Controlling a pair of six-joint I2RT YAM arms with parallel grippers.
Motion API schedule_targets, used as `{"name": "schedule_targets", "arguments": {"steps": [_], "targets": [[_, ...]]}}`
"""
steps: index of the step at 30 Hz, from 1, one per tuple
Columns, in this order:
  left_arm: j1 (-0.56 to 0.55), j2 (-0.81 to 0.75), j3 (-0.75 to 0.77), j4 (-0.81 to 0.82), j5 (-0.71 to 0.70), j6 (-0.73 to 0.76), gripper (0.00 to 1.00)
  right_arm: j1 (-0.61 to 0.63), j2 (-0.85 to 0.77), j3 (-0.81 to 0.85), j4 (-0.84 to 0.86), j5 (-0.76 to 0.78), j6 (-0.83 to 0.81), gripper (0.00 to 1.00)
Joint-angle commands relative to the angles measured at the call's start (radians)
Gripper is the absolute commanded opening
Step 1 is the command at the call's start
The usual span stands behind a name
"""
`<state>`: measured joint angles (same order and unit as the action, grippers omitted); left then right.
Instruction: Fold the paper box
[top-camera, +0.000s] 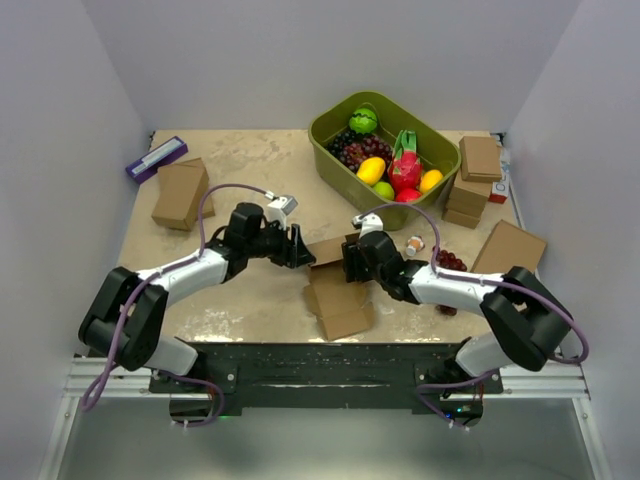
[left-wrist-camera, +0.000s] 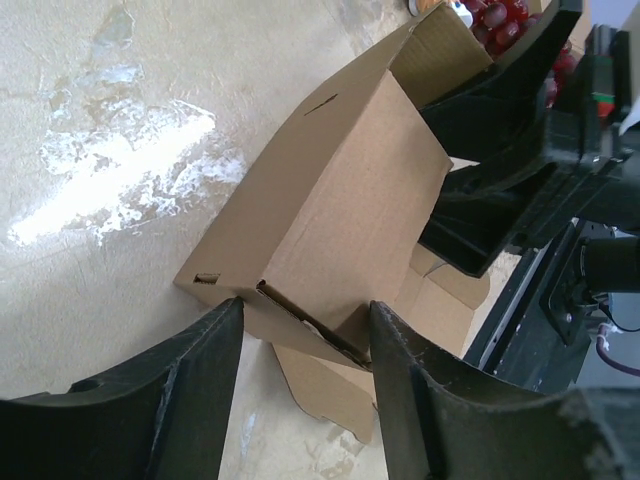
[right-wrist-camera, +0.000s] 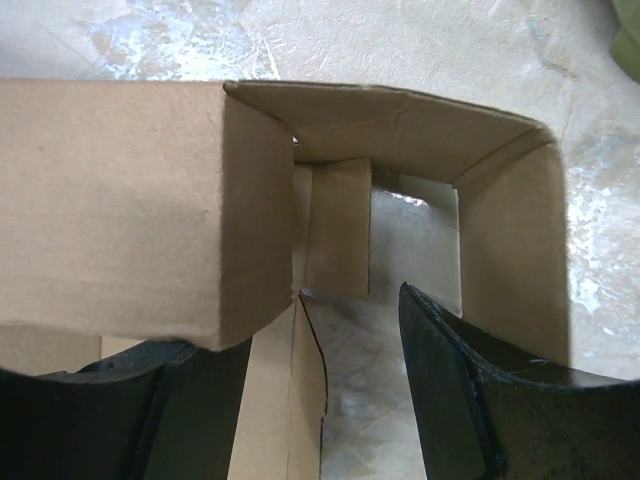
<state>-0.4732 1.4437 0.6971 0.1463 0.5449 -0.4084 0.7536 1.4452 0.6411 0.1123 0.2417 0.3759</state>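
Looking from above, the half-folded box (top-camera: 335, 285) lies mid-tabletop (top-camera: 250, 170) between the left gripper (top-camera: 300, 248) and right gripper (top-camera: 350, 262). Left wrist: jaws straddle its end, whether pinching I cannot tell. Right wrist: jaws apart at its open end. Uneven squeezing could buckle the walls.

Left gripper (top-camera: 302, 249) and right gripper (top-camera: 346, 264) face each other; jaws apart.

We find the paper box (top-camera: 340, 300) on the desk (top-camera: 250, 170) between left tool (top-camera: 305, 252) and right tool (top-camera: 350, 265), seemingly touching both; fruit bin (top-camera: 340, 165) at the back.
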Motion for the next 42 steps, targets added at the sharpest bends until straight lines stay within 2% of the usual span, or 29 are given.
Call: {"name": "schedule_targets", "arguments": {"steps": [1, 10, 18, 23, 42], "targets": [[0.007, 0.023, 0.027, 0.009, 0.009, 0.026, 0.56, -0.007, 0.049, 0.005, 0.144, -0.002, -0.028, 0.63], [0.008, 0.027, 0.035, -0.005, 0.004, 0.039, 0.54, -0.01, 0.119, -0.015, 0.285, 0.024, -0.029, 0.62], [0.013, 0.035, 0.039, -0.008, 0.01, 0.039, 0.54, -0.008, 0.066, -0.083, 0.417, -0.015, -0.08, 0.6], [0.016, 0.035, 0.041, -0.011, 0.009, 0.04, 0.54, 0.01, 0.055, -0.098, 0.447, -0.067, -0.094, 0.55], [0.016, 0.034, 0.048, -0.024, 0.003, 0.049, 0.54, 0.113, 0.139, -0.066, 0.428, -0.07, -0.074, 0.54]]}}
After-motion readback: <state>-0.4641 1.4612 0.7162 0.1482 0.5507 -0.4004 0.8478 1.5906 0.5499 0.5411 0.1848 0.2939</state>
